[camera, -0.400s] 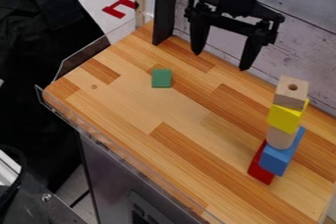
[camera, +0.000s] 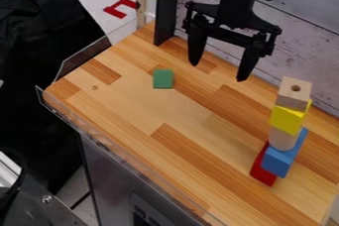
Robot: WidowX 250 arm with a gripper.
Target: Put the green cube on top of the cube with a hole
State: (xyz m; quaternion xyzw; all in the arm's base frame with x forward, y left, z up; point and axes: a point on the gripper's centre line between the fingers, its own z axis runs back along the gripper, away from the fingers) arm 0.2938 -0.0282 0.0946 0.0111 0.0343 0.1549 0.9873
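At one o'clock, the gripper (camera: 218, 71), jaws spread wide; near centre, toward twelve, the green cube (camera: 163, 79); at three, the cube with a hole (camera: 292, 98), atop a stack (camera: 280, 159).

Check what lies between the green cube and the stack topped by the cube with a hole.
In the camera view, just bare wooden tabletop stretches from the green cube to the stack.
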